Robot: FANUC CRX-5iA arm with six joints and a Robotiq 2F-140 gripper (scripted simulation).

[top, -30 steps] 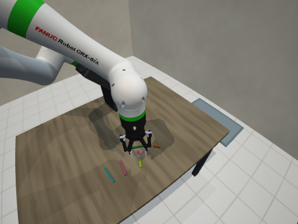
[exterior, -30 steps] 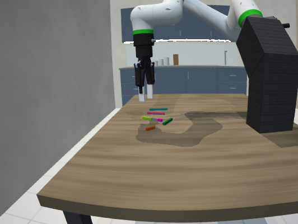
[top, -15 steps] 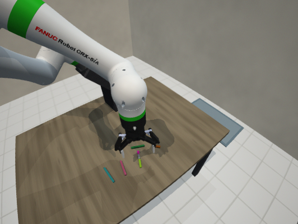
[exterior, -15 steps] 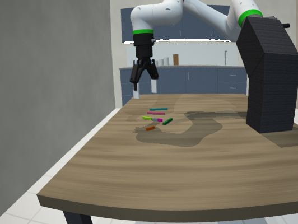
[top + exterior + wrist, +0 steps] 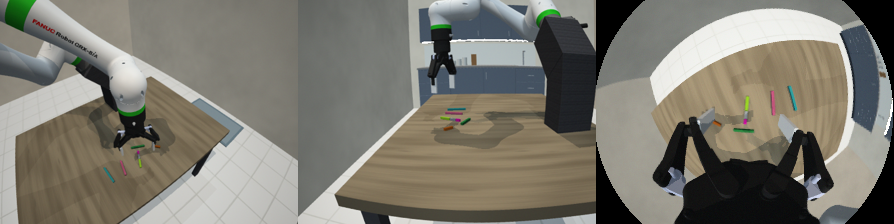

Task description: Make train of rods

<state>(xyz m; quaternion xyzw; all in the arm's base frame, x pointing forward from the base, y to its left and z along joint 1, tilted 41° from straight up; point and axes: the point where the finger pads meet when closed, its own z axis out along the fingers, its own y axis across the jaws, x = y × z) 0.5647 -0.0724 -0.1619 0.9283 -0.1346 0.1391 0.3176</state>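
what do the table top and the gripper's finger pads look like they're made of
Table top: looks like wood or wood-look laminate, brown streaked grain, matte sheen. Finger pads of the open gripper: pale grey, smooth, flat; could be plastic or rubber, it can't be told.
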